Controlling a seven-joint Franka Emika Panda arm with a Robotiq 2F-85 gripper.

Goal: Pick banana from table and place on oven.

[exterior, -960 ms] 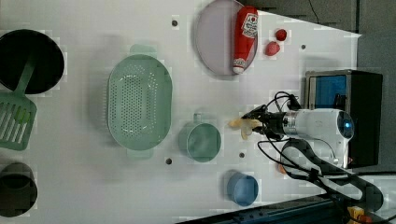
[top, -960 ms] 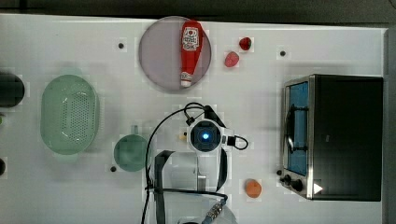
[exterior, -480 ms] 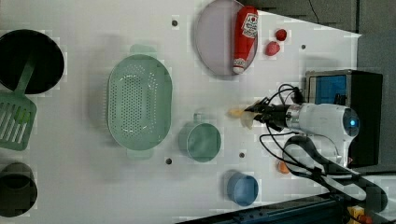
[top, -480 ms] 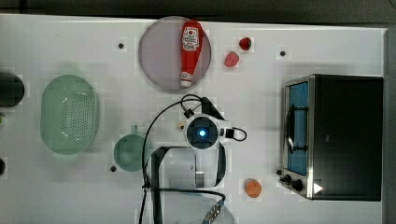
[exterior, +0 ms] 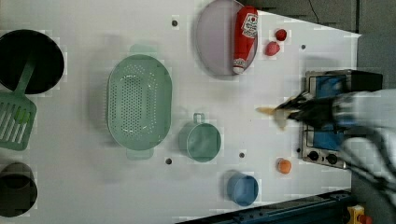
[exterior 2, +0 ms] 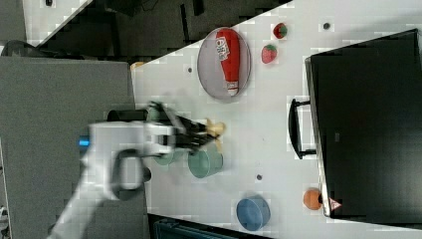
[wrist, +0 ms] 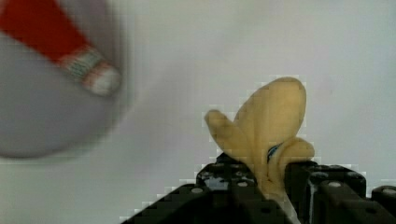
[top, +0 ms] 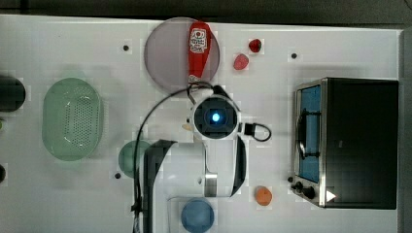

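We see the gripper clamped on the banana, now lifted off the table mid-frame; carry to the oven at right remains.

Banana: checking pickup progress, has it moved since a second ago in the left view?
Yes. Held in the pincer, the banana has moved toward the left view's right, nearer the oven, away from the green cup.

Pale yellow banana, black claw, red ketchup bottle, white dotted counter, blue-glass oven.
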